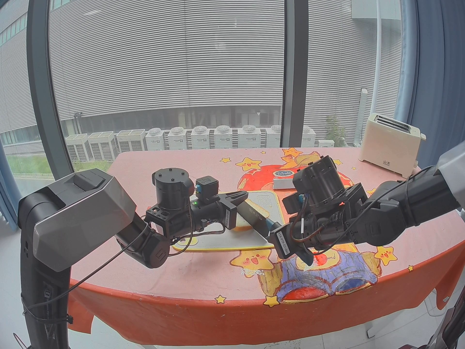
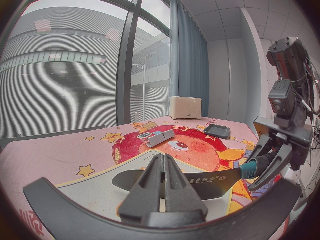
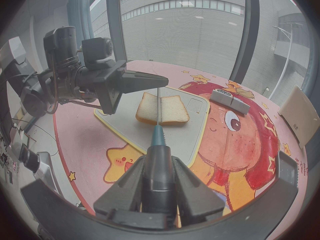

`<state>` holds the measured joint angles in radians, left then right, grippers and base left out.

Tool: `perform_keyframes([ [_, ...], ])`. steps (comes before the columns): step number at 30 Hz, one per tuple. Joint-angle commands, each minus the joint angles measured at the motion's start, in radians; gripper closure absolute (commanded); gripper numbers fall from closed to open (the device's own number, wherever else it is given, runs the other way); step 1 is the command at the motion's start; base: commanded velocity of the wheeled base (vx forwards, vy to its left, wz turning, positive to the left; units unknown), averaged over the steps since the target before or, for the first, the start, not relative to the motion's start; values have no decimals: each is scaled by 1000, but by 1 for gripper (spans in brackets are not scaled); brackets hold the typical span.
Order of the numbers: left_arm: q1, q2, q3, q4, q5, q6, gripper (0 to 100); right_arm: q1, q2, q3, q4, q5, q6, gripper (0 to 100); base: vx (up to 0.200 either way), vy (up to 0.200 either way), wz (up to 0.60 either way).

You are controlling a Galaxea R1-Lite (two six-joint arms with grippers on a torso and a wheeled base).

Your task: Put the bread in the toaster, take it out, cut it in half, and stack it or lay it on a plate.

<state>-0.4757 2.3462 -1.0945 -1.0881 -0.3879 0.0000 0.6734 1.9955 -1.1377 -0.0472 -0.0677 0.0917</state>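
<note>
Right pincer clamped on knife handle | blade across bread | left pincer together

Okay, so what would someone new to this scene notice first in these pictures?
First, the knife clamped in the right gripper, its blade lying across the middle of a bread slice on the cutting board mid-table. Next, the shut left gripper poised right by the blade's tip, and the loud cartoon tablecloth under it all.
</note>
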Motion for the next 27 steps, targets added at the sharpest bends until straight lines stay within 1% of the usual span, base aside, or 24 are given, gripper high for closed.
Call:
perform_keyframes([
  [1,-1,41,-8,2,0,0,100,-3,-15,-17,-5,-1,-1,100,0,0,0],
  [6,-4,48,-8,2,0,0,100,-3,-6,-2,-5,0,0,100,0,0,0],
  [9,-4,44,-7,-4,0,0,100,-3,20,29,-8,-1,0,100,0,0,0],
  [15,-4,5,1,-6,0,0,100,-3,12,13,-11,-1,2,100,0,0,0],
  [19,-3,19,-1,-1,0,0,100,-6,-15,-25,-6,-1,2,100,0,0,0],
  [22,-6,58,-8,2,0,0,100,-6,-17,-25,-5,-3,0,100,0,0,0],
  [27,-9,61,-7,-3,0,2,100,-6,-1,-1,-5,-1,2,100,0,0,0],
])
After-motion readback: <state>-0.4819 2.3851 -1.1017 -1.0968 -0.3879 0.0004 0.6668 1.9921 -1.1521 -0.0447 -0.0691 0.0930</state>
